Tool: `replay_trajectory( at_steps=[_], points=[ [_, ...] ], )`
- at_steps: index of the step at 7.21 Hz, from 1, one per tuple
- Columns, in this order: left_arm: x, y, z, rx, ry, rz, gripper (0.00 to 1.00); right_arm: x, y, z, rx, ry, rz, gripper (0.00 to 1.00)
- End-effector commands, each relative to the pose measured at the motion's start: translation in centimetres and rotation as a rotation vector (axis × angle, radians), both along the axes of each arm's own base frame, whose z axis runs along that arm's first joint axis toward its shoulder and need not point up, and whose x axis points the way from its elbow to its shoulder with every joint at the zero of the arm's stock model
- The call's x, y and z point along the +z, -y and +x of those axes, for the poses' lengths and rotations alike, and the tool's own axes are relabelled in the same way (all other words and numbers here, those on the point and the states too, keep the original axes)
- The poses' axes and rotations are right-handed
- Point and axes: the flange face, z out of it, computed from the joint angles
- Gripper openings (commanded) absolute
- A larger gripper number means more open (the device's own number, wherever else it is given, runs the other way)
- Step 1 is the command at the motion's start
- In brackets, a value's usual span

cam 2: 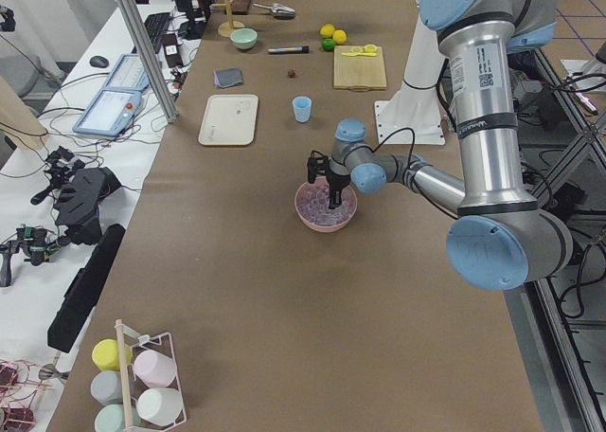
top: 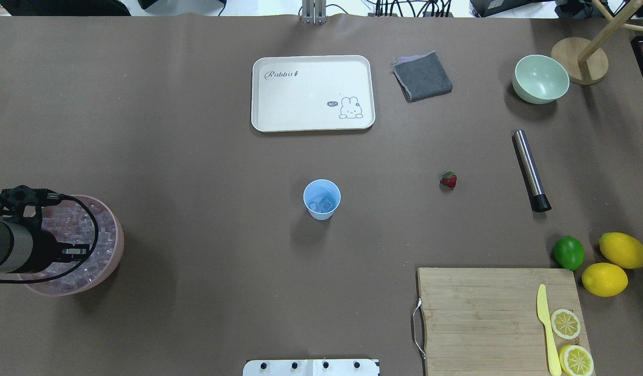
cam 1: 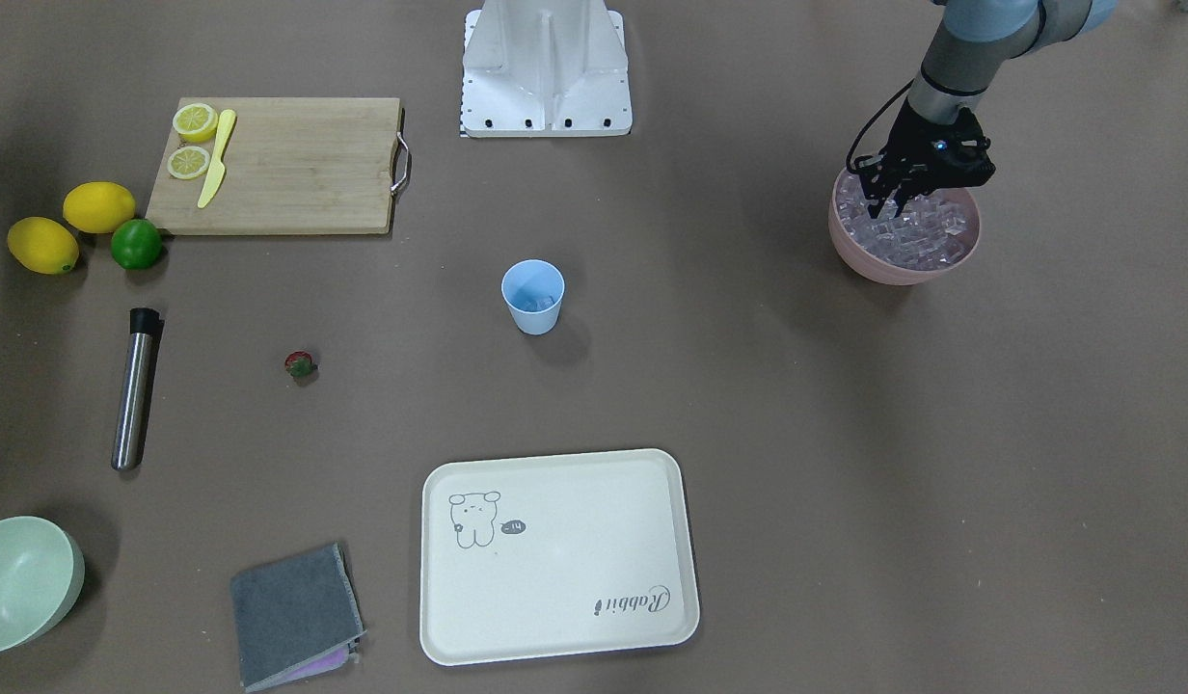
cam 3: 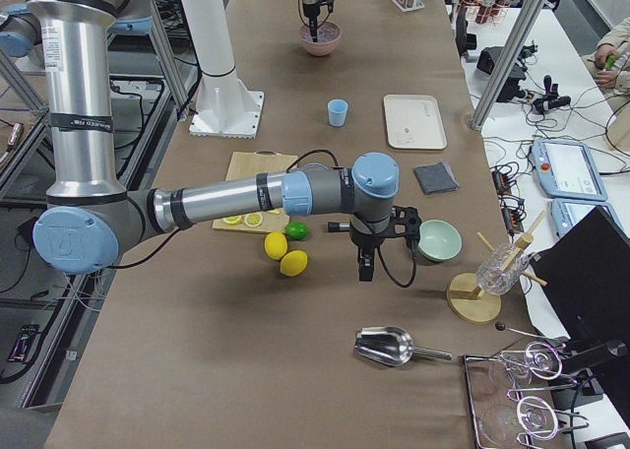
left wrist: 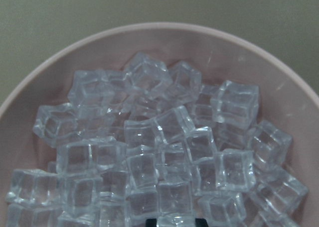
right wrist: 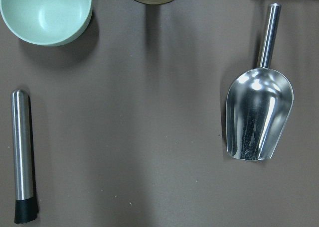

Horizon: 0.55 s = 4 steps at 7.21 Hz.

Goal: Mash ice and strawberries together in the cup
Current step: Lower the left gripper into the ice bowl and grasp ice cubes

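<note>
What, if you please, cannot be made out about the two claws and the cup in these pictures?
- Left claw: fingertips sunk among the ice in the pink bowl; overhead, its arm hides it; grip unclear.
- Right claw: shows only, small, in the exterior right view; open or shut unclear.
- Cup: ice inside too small to count.

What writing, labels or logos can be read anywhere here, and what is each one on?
"Rabbit": script on the cream tray.
"Hi": speech bubble by the tray's bunny drawing, barely legible.
Sticker on the left arm: too small to read.
</note>
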Motion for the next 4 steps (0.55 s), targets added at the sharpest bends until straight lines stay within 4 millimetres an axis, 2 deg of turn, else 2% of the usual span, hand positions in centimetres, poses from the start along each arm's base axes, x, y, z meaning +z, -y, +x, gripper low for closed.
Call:
replay_trajectory(
  at_steps=[1,3,4],
  points=[
    [-2.0,0.6,-1.5,-0.009,-0.044,-0.002,0.00,0.0,0.0,0.0,0.000,0.001,0.000,1.00],
    [-3.2,3.1,-4.6,-0.024,-0.052,0.073,0.00,-0.1,0.0,0.0,0.000,0.001,0.002,1.00],
    [-5.2,4.6,-4.6,-0.024,-0.082,0.134,0.00,0.0,0.0,0.0,-0.001,0.002,0.001,1.00]
  ],
)
